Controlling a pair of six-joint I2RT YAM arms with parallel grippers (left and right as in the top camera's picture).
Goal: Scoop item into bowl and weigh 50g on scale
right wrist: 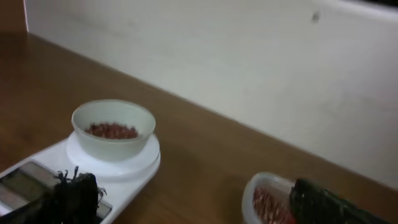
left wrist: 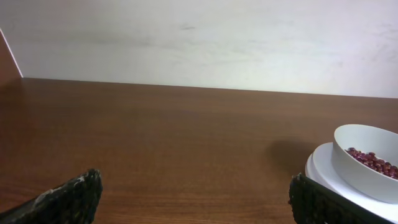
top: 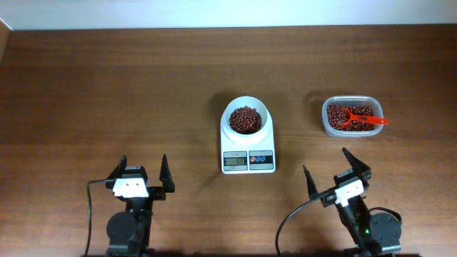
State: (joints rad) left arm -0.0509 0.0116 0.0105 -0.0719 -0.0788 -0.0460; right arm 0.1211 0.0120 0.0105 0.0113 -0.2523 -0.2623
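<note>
Both hang open and empty, left gripper (top: 143, 158) and right gripper (top: 325, 160) — ahead of the right lies the red scoop (top: 360, 118) in the tub (top: 326, 128), handle rightward; beans (top: 246, 120) in the bowl (top: 229, 114) on the scale (top: 265, 145) sit front-left of it

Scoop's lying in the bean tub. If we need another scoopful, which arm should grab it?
Right. The open right fingers sit just in front of the tub, where the red scoop lies on the beans. The left fingers are on the scale's far side, farther off.
</note>
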